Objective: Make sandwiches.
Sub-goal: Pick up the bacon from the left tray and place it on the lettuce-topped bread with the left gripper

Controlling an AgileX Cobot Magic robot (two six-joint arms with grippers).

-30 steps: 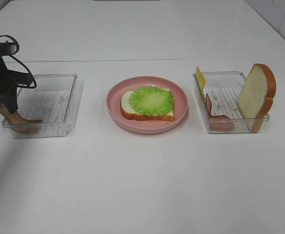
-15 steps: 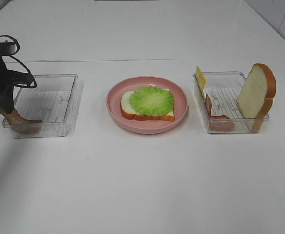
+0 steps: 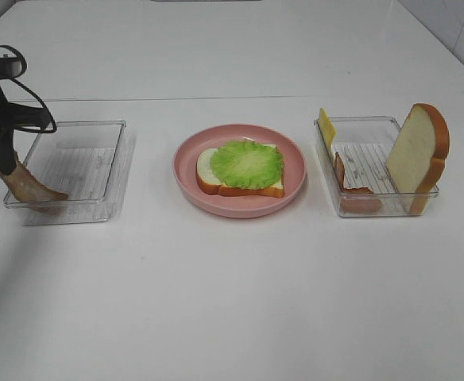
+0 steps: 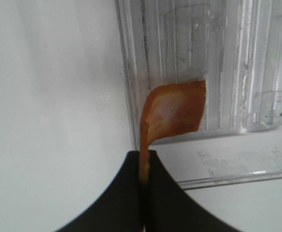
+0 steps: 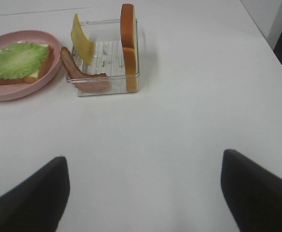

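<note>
Brown bacon strip (image 4: 175, 111) hangs pinched in the clenched left gripper (image 4: 143, 176) over the clear tray (image 3: 81, 171) near the table's left edge. Its lower end seems to touch the tray's front wall, though the view is poor. Mid-table, the pink plate (image 3: 240, 208) carries a bread slice (image 3: 208, 178) topped with lettuce (image 3: 246, 163). Toward the right edge, a second tray (image 3: 375, 208) holds cheese (image 3: 326, 127), another bacon piece (image 3: 357, 194) and an upright bread slice (image 3: 417, 151). The right gripper (image 5: 143, 191) hangs spread wide above the tabletop.

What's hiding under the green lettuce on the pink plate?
A bread slice lies under the lettuce. Its middle is covered, so anything else there is hidden.
</note>
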